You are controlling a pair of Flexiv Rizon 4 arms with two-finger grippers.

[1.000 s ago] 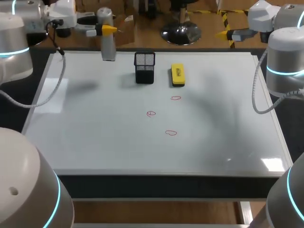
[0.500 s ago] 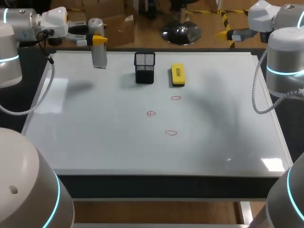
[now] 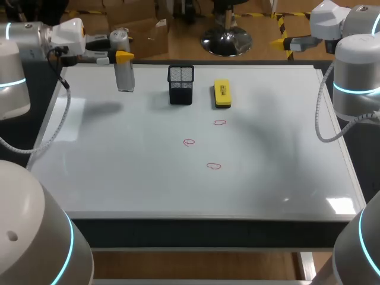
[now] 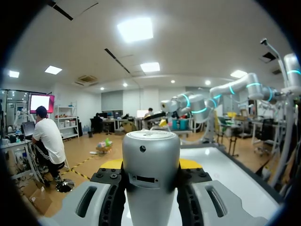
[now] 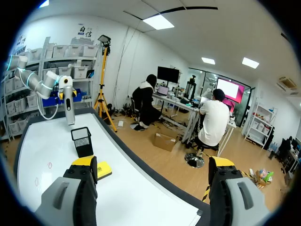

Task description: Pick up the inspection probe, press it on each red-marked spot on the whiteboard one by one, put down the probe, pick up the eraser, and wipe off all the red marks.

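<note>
Whiteboard (image 3: pixel 119 172) far-left edge: left hand (image 3: pixel 122 54) clasping probe (image 3: pixel 124 78) drifted leftward.

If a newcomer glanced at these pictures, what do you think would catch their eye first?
The left gripper is shut on the grey inspection probe, held upright above the whiteboard's far left corner. Three red marks sit mid-board, with the yellow eraser and a black mesh holder beyond them.
</note>
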